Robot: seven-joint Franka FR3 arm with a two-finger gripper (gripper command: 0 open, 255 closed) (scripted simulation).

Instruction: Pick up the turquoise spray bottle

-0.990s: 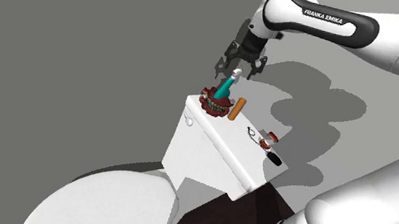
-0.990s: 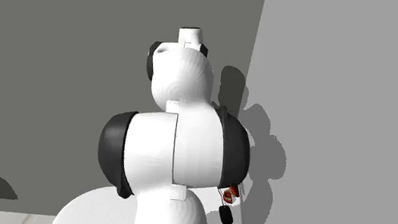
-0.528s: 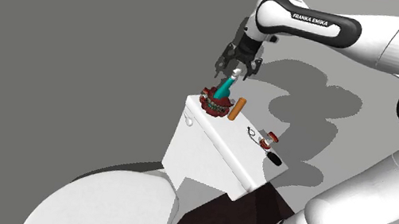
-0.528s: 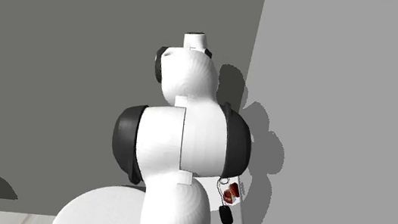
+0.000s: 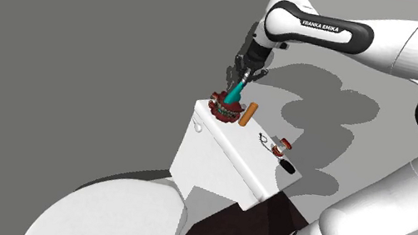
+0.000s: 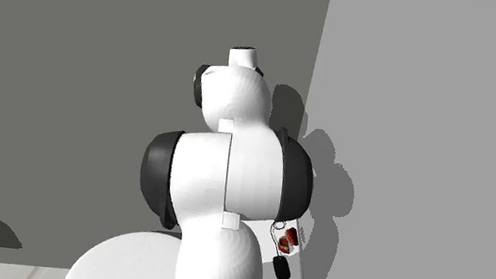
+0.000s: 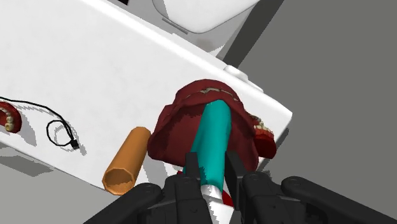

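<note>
Top of turquoise spray bottle (image 7: 214, 137) clasped between jaws.

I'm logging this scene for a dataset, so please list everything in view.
spray bottle: one, turquoise, rising out of the dark red object
dark red object: one, with tooth-like rows, at a corner of the counter
cylinder: one, orange, lying beside the dark red object
cord: one, black, looped, past the cylinder
small red object: one, next to the cord
black object: one, at the counter's near corner in the shoulder view
counter: one, white, bearing all the above
round object: one, white, shoulder view's lower left
arm: one, white with dark joints
gripper: one, black, at the bottle's top
</note>
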